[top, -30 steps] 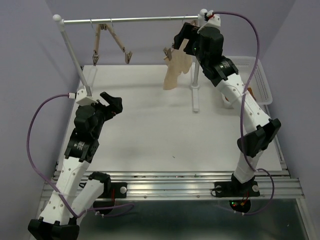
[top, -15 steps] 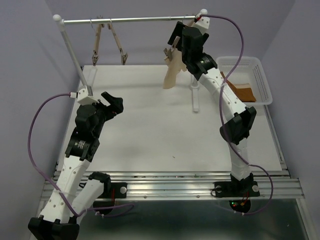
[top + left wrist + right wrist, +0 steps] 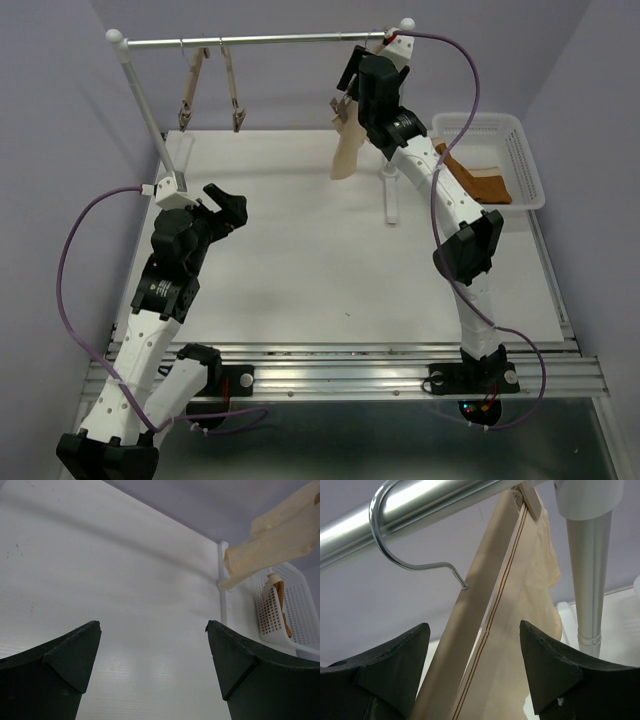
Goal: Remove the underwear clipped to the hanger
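The underwear (image 3: 346,150) is pale cream fabric that hangs limp from the hanger (image 3: 340,104) at the right end of the rail (image 3: 270,40). My right gripper (image 3: 350,82) is raised to it. In the right wrist view the right gripper (image 3: 474,626) is open, with the light-wood hanger (image 3: 462,645) and the stitched band of the underwear (image 3: 520,645) between its fingers. I see no contact with either. The metal hook (image 3: 395,545) sits over the rail (image 3: 420,505). My left gripper (image 3: 225,205) is held high over the table, and the left gripper (image 3: 153,625) is open and empty.
Two bare wooden hangers (image 3: 190,95) (image 3: 231,95) hang on the rail's left part. The rack's right post (image 3: 390,190) stands on the table (image 3: 300,260). A white basket (image 3: 520,150) at the back right holds an orange-brown cloth (image 3: 485,185).
My right arm has moved down and to the left, which brought its gripper around the clipped hanger. The bare hangers on the left have swung a little. The left arm is still.
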Controlling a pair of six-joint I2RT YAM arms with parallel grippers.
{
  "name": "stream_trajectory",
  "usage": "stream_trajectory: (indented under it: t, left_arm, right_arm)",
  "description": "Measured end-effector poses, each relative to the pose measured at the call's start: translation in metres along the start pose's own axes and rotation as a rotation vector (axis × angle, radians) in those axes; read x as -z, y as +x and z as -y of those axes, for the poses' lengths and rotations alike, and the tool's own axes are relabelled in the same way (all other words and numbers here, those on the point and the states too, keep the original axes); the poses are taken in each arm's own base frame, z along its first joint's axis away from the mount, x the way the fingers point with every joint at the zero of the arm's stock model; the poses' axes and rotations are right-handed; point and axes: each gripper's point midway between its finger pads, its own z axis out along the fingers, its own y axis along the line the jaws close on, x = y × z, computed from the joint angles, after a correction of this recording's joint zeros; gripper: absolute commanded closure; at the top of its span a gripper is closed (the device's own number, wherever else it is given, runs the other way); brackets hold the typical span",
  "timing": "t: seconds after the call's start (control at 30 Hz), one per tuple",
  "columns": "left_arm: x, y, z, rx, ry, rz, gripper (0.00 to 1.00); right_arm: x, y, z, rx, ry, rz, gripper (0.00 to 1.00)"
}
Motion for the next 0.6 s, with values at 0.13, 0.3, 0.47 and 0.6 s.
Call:
stream_trajectory:
  t: [0.13, 0.3, 0.47, 0.6]
  left_arm:
    - [0.0000, 0.0000, 0.0000, 0.001, 0.000, 0.000, 0.01]
    - [-0.0002, 0.0005, -0.0002, 0.004, -0.001, -0.001, 0.01]
    - [-0.0004, 0.0015, -0.0009, 0.006, -0.003, -0.002, 0.01]
    - [-0.0006, 0.0007, -0.0007, 0.006, -0.003, 0.001, 0.01]
  right_arm:
    - [-0.0030, 0.0049, 0.0004, 0.013, 0.003, -0.002, 0.27]
    - [-0.0044, 0.0051, 0.0008, 0.026, 0.005, 0.002, 0.47]
    - [-0.0045, 0.0021, -0.0004, 0.031, 0.000, 0.012, 0.58]
    - [-0.0053, 0.0014, -0.0012, 0.034, -0.005, 0.019, 0.67]
